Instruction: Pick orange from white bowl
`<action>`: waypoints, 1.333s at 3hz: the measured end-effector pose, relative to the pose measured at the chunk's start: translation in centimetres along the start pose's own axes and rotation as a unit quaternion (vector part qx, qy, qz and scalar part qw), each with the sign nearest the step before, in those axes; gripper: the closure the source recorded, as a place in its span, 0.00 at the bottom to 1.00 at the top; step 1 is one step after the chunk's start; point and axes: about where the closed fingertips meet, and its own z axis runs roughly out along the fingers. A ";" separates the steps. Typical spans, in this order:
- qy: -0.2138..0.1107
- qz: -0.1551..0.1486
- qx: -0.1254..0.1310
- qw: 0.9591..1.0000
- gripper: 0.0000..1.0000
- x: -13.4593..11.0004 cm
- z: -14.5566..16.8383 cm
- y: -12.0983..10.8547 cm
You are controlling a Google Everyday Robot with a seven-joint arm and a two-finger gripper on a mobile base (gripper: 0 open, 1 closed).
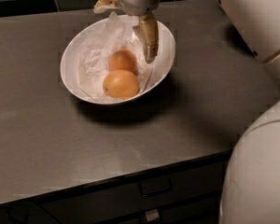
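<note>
Orange, the smaller, rounder, deeper-coloured smooth fruit [122, 59], lies in the back half of the wide glossy white bowl [69, 74], which stands on the dark grey countertop [37, 134]. From the left, the bowl's wall rises to a crinkled white paper liner [91, 59] that cushions both fruits; the larger, paler yellow-orange fruit [121, 84] sits in front of the orange and touches it. Above the far rim hangs the two-finger gripper [126, 31] with its tan fingers spread wide and holding nothing; one finger points out over the back-left rim while the other reaches down inside the bowl just right of the orange, near it but not clearly touching. The step in hand looks like the final descent to straddle the fruit. To do it well, the wrist probably needs to centre over the orange so that one finger comes down on each side of it; the closing line should run left to right, so that neither finger wedges against the paler fruit in front. The fingers should go low enough to close at the widest part of the orange, and gently, since smooth round skin can squirt out and loose paper may bunch under a fingertip. At the far right rises the robot's bulky white body [256, 171].
</note>
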 end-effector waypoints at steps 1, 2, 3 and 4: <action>0.004 0.008 -0.008 1.000 0.00 0.7 1.1 1.1; 0.007 0.014 -0.021 1.000 0.00 1.5 2.2 2.3; 0.007 0.014 -0.021 1.000 0.00 1.5 2.3 2.3; -0.006 0.004 -0.018 1.000 0.00 1.8 3.9 1.0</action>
